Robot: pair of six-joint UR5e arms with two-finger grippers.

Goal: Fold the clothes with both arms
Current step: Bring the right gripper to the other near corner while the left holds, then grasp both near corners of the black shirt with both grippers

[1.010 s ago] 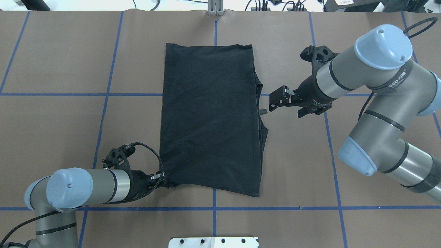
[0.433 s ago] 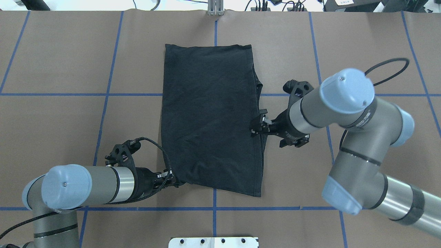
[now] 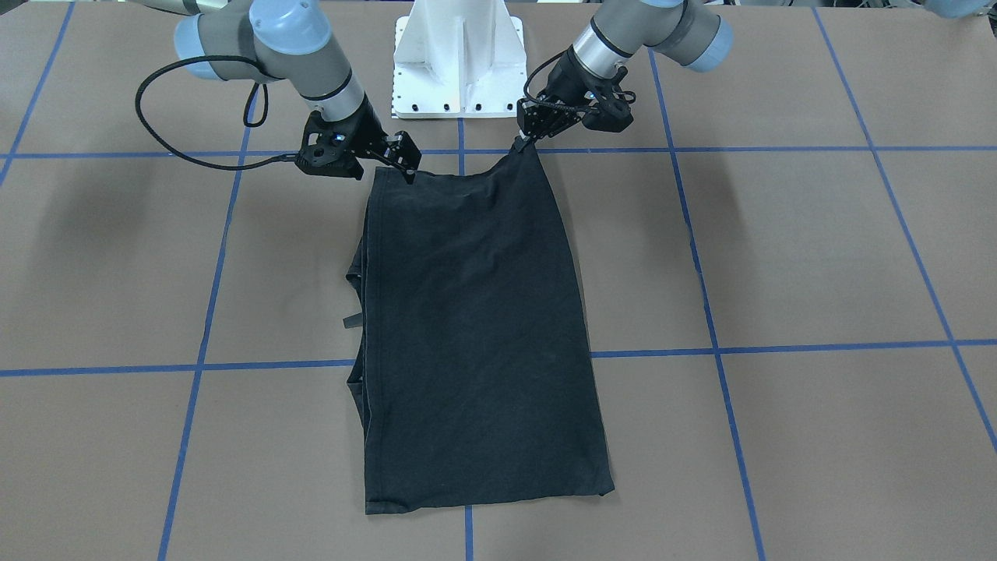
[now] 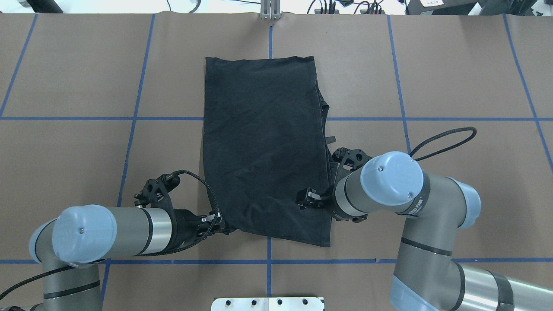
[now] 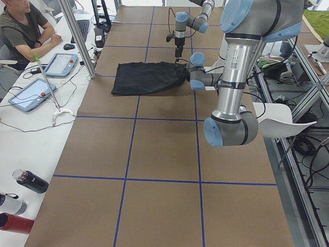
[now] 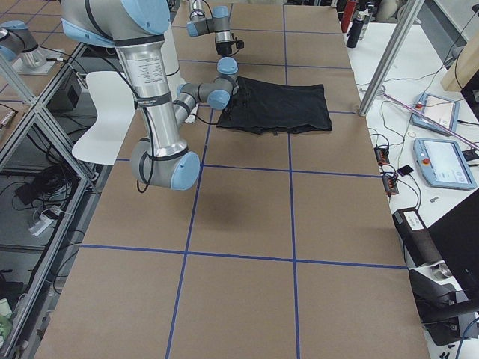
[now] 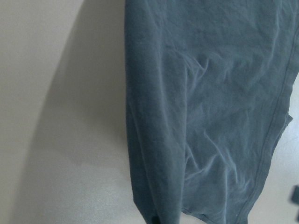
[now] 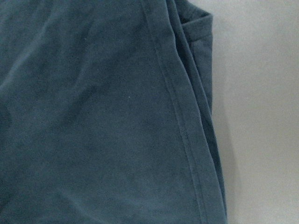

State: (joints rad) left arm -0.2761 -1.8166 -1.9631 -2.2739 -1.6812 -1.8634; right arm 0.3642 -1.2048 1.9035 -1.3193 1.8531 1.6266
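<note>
The clothes are one black T-shirt point(image 4: 263, 142), folded into a long rectangle with its plain side up, flat on the brown table point(image 4: 77, 129). My left gripper point(image 4: 219, 225) is shut on its near left corner, which is pulled to a point in the front-facing view under that gripper point(image 3: 523, 139). My right gripper point(image 4: 303, 198) is over the shirt by its near right corner; its jaws look open, and its tip hovers above the cloth. Both wrist views show cloth and table: shirt point(image 7: 210, 116), hemmed edge point(image 8: 182, 121) and bare tabletop.
The white pedestal base point(image 3: 459, 54) stands just behind the shirt's near edge. Blue tape lines point(image 4: 129, 129) cross the table. A person point(image 5: 23, 31) sits at a side table with tablets point(image 5: 31, 92) beyond the shirt's far end. A white chair point(image 6: 112, 105) is behind the robot.
My right arm swung from beside the shirt's right edge toward the robot and now sits over the near right corner. The left gripper kept its corner and shifted slightly right.
</note>
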